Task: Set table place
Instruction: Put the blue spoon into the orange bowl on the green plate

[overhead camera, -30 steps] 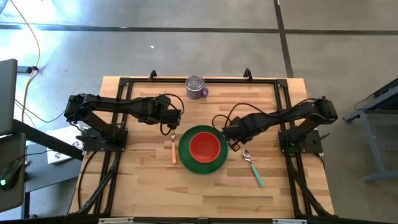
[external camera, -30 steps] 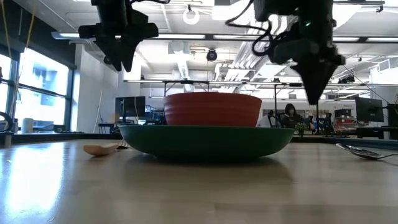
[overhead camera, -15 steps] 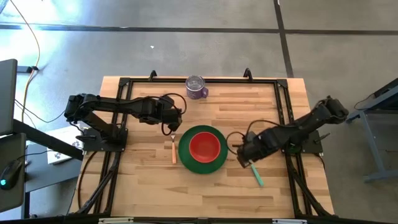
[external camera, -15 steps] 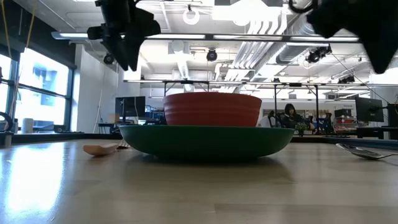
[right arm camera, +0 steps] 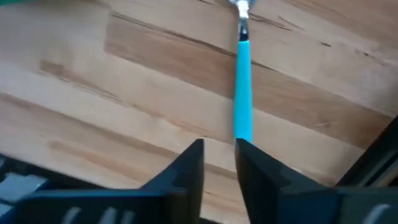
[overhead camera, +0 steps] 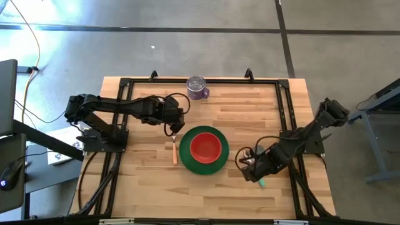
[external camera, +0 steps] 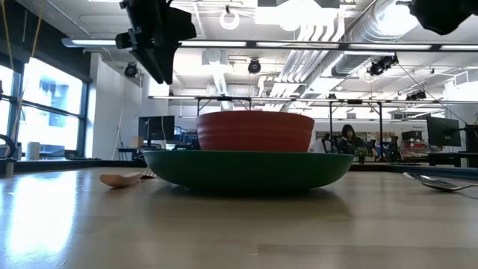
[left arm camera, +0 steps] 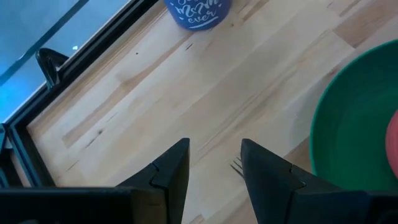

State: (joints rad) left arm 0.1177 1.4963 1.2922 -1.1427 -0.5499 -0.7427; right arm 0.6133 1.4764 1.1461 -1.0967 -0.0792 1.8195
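Note:
The green plate (overhead camera: 215, 164) lies on the table (overhead camera: 150, 194) with the red bowl (overhead camera: 206, 147) standing in it. The orange-handled fork (overhead camera: 174, 153) lies flat just left of the plate. The spoon lies right of the plate, and its teal handle (right arm camera: 242, 93) runs toward the near edge. My left gripper (overhead camera: 175, 124) hovers open above the fork's tines (left arm camera: 236, 165). My right gripper (overhead camera: 251, 167) hangs over the spoon, narrowly open, its fingertips above the handle's free end. In the low view it sits high at the top edge (external camera: 447, 13), well above the spoon (external camera: 441, 181).
A purple mug (overhead camera: 197, 88) stands near the far edge, beyond the plate. A black metal frame (overhead camera: 284, 100) borders the tabletop. Bare wood lies along the near edge and between the mug and the plate.
My right gripper has drawn back from the plate's right rim toward the near edge and the right. It has passed along the spoon and has risen to the top of the low view. My left gripper has edged a little to the right above the fork. The tableware has stayed put.

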